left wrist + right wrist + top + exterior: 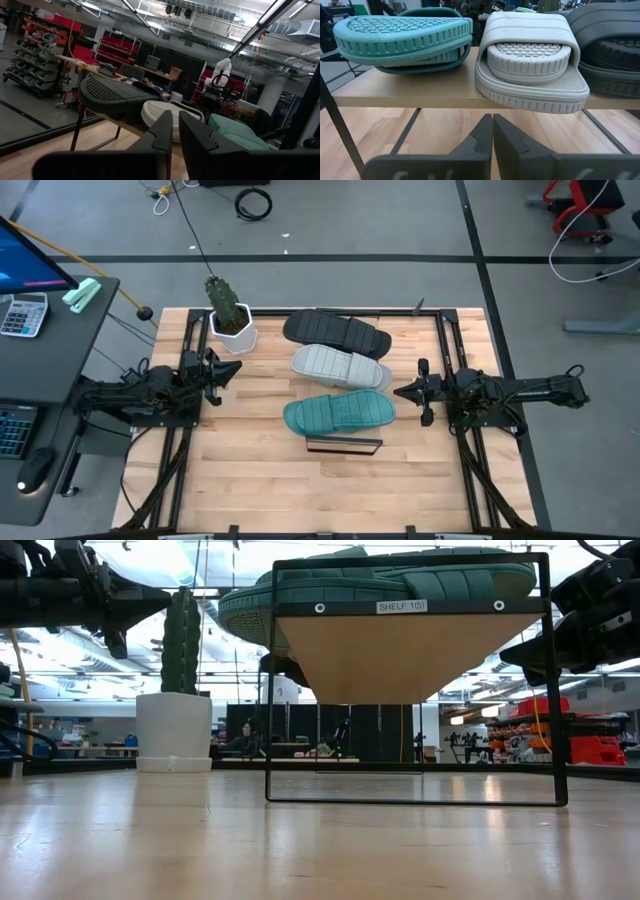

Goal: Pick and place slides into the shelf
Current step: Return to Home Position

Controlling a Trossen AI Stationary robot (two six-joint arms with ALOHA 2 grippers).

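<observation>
The shelf (420,92) is a light-wood board on a thin black frame (545,690), standing mid-table. Three slides lie side by side on its board: the black one (335,330) farthest, the light grey one (340,366) in the middle, the teal one (340,414) nearest. They also show in the right wrist view: teal (400,35), grey (530,60), black (610,50). My left gripper (232,370) is shut and empty, left of the shelf, level with the slides (176,125). My right gripper (398,392) is shut and empty, right of the shelf, pointing at the board's edge (492,127).
A green plant in a white pot (228,315) stands at the far left of the slatted tabletop, close to my left gripper. Bare tabletop (300,490) lies toward the near edge. A desk with a calculator (22,315) stands left of the table.
</observation>
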